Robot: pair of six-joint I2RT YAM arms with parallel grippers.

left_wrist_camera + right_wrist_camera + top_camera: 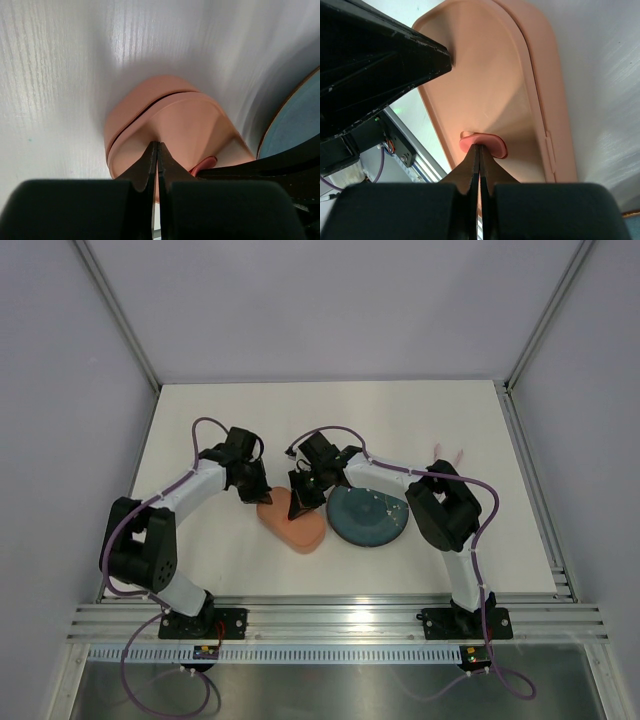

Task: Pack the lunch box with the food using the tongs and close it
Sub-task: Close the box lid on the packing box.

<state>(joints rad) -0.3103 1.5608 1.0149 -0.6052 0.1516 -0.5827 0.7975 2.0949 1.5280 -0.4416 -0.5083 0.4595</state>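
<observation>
While the left gripper [157, 150] and right gripper [479, 150], jaws pressed together, touch its lid [490, 75], one box [300, 530] lies under them, beside one plate [365, 520], toward the table's [200, 430] near edge.

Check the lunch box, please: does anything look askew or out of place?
Yes. The lid sits shifted on the base: a strip of base shows past one end, with a dark gap between them, so it looks not fully closed. The left pincer and the right pincer, both shut, have their tips at the lid.
</observation>
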